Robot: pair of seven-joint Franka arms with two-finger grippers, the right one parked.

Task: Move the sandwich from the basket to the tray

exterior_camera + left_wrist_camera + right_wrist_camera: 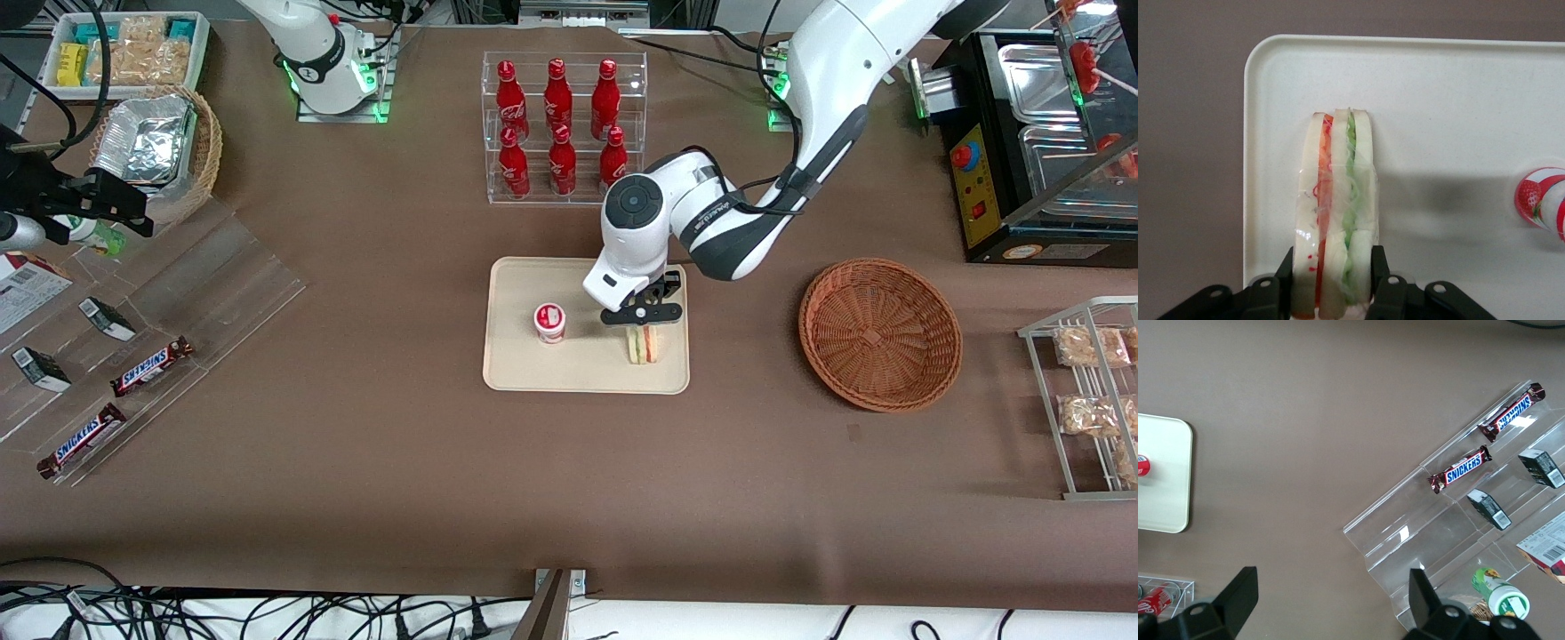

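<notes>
The sandwich (644, 345) (1338, 220), a clear-wrapped wedge of pale bread with red and green layers, stands on edge on the cream tray (533, 373) (1438, 100). It is near the tray's corner closest to the front camera, toward the working arm's end. My left gripper (642, 332) (1331, 277) comes down on it from above, and its black fingers (1286, 270) are opening at the two bread faces, letting go of it. The reddish-brown wicker basket (880, 333) sits empty beside the tray, toward the working arm's end.
A small red-and-white strawberry cup (550, 323) (1541, 200) stands on the tray beside the sandwich. A clear rack of red bottles (560, 124) is farther from the camera than the tray. A wire snack rack (1089, 400) lies toward the working arm's end, and an acrylic display with Snickers bars (151, 364) toward the parked arm's.
</notes>
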